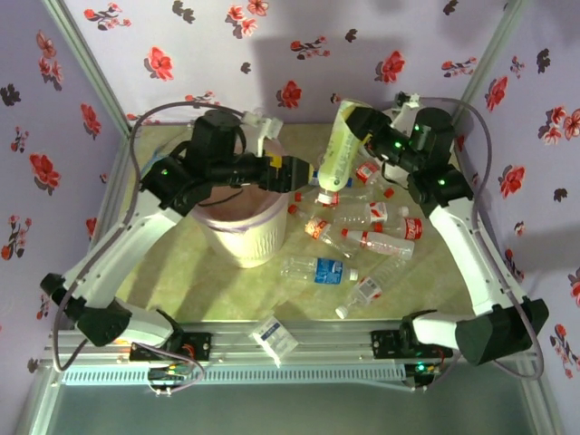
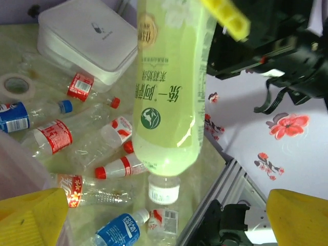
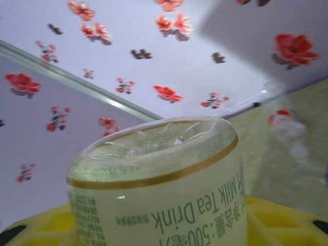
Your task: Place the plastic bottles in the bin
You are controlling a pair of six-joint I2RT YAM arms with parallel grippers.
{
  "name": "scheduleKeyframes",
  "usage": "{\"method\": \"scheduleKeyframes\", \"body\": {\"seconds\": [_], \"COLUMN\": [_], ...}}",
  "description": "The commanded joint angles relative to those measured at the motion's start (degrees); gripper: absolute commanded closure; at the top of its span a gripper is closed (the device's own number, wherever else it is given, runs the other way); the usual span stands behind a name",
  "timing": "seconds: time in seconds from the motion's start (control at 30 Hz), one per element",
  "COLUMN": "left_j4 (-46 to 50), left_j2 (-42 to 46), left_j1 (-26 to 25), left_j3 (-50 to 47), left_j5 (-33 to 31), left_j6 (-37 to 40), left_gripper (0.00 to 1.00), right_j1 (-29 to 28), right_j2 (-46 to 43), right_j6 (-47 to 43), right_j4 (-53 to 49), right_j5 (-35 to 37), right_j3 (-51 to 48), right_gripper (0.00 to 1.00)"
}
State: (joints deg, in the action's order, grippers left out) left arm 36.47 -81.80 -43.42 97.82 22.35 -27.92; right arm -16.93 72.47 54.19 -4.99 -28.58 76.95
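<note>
Beside the ribbed bin (image 1: 246,243), right tool (image 1: 355,123) clamps a smooth green bottle (image 1: 335,156); left tool (image 1: 297,172) gapes.

Your top view is bright and even. Soft grey shadows fall on the back wall (image 1: 299,45). The white strip (image 1: 227,373) by the near edge looks very bright. In your left wrist view light shines through the green bottle (image 2: 169,87), and the yellow fingers (image 2: 31,218) at the bottom look blurry. In your right wrist view the bottle's print is sharp, but the table (image 3: 307,102) behind is a blur, and a grey shadow sits on the wall (image 3: 246,31).
</note>
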Motion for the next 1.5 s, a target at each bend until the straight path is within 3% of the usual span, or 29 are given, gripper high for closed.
{"method": "scheduleKeyframes", "body": {"seconds": [0.0,0.13,0.43,0.67,0.87,1.07,1.1,1.27,1.47], "left_j4": [-5.2,-6.2,-8.4,-12.4,-13.0,-12.4,-12.3,-9.7,-5.2], "left_j2": [-1.0,-3.5,-7.0,-5.9,-6.7,-7.4,-7.4,-6.8,-4.2], "left_j1": [-1.4,-1.8,-1.8,0.3,0.5,0.6,0.7,2.0,4.9], "left_j3": [1.0,2.5,3.7,2.0,2.5,3.0,3.2,5.4,7.8], "left_j5": [-1.0,-3.6,-4.5,-8.2,-8.2,-8.1,-8.1,-8.2,-9.6], "left_j6": [1.2,1.7,0.9,-1.4,-1.4,-1.1,-0.9,0.4,3.4], "left_gripper": [0.0,0.02,0.2,0.14,0.34,0.47,0.48,0.49,0.57], "right_j1": [-2.7,-5.5,-7.8,-7.9,-7.9,-7.6,-7.5,-4.5,5.3], "right_j2": [2.0,4.0,6.3,6.3,6.9,7.5,7.6,7.7,2.5], "right_j6": [5.2,7.8,10.2,9.8,9.2,9.0,8.7,4.1,-0.5], "right_j4": [7.5,11.5,15.1,14.6,14.2,14.2,13.8,5.1,-4.4], "right_j5": [-3.5,-4.9,-7.4,-8.4,-8.9,-8.9,-8.9,-7.1,-2.5], "right_j3": [2.1,2.5,2.7,2.3,2.4,3.8,4.2,8.4,6.3], "right_gripper": [0.45,0.45,0.46,0.46,0.46,0.45,0.43,0.01,0.01]}}
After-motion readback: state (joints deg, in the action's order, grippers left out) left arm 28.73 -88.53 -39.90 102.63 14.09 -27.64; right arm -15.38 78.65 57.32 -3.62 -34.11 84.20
